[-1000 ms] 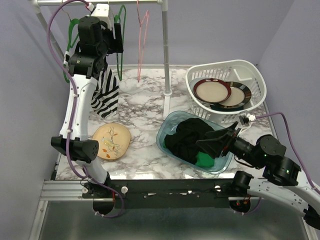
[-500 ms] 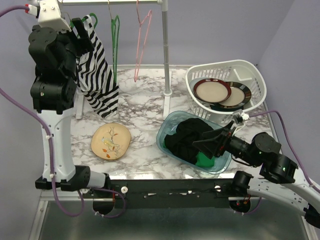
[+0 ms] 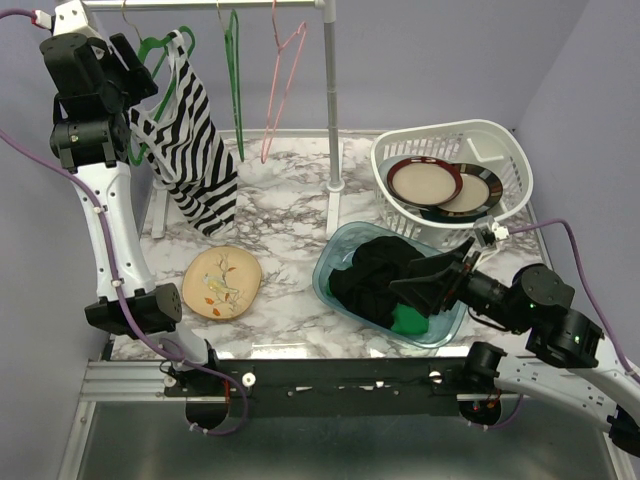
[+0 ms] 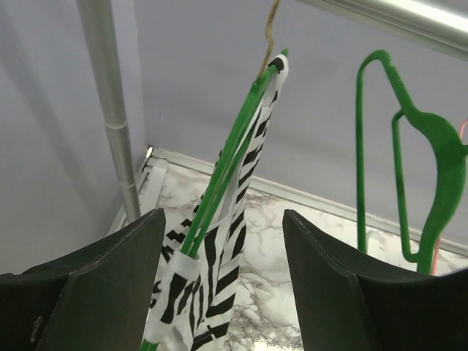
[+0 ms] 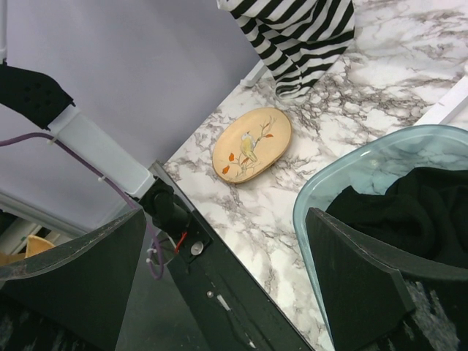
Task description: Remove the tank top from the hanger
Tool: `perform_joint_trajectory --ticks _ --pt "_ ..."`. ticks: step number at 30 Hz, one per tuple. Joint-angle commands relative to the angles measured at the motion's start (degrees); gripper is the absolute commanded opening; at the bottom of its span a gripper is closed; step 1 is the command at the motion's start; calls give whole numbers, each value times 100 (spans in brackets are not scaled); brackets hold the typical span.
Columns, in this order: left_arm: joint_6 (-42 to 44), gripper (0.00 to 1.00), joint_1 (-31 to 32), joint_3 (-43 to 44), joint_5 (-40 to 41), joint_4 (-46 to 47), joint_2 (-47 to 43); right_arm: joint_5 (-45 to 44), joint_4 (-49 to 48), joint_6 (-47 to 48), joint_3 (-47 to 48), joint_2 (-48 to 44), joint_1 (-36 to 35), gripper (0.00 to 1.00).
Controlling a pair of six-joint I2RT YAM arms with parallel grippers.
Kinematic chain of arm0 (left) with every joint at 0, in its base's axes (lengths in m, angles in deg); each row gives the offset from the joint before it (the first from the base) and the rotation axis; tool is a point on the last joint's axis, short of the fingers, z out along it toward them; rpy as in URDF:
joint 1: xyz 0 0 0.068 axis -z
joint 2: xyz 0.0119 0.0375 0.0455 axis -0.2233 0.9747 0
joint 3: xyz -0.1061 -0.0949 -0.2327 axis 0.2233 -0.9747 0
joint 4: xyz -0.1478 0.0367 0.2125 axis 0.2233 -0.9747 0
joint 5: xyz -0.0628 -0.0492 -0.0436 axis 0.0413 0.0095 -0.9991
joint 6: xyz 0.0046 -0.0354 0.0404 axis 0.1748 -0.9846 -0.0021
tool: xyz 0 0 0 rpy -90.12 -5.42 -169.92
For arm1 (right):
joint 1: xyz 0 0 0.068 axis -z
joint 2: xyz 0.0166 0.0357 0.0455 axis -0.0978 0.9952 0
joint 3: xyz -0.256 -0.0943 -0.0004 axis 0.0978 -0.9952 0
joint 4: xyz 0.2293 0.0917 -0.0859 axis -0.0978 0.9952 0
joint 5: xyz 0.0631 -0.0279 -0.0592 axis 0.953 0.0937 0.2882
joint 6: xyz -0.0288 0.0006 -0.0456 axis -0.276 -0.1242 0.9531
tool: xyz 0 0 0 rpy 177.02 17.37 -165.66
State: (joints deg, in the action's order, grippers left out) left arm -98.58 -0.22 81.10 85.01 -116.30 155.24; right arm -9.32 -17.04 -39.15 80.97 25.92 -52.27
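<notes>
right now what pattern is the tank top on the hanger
Black and white stripes on the tank top, clearest in the top external view.

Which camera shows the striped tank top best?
Top external: the whole tank top hangs in view. Left wrist shows it edge-on on the green hanger; right wrist shows just the hem.

The tank top hangs on its hanger at the left end of the rail, above the back left of the surface. It sits between the spread fingers of the left pincer. Other hangers hang to its right, left of the rail's post. An oval dish lies front left. At back right a basket holds two plates. Before the basket, a tub holds clothes, and the right pincer, fingers apart, is over them.
</notes>
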Motion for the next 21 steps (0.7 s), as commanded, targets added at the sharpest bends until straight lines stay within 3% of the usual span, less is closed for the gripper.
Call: perform_joint_trajectory --ticks 1,5,10,14,16,17,21 --pt "-54 71 -32 65 -603 553 142 -19 31 248 287 61 14 98" --pt "52 61 -76 366 -654 324 573 34 22 266 297 61 14 98" --pt "78 58 -85 -170 -892 806 494 -10 -22 205 173 -88 14 98" --pt "148 50 -85 -13 -717 824 722 -18 -31 213 173 -71 6 98" --pt "175 43 -85 57 -664 781 828 8 -31 213 208 -62 14 98" --pt "175 34 -85 58 -646 789 846 25 -31 213 208 -53 14 98" --pt "87 24 -85 -144 -725 1122 767 -1 -57 187 165 -80 6 98"
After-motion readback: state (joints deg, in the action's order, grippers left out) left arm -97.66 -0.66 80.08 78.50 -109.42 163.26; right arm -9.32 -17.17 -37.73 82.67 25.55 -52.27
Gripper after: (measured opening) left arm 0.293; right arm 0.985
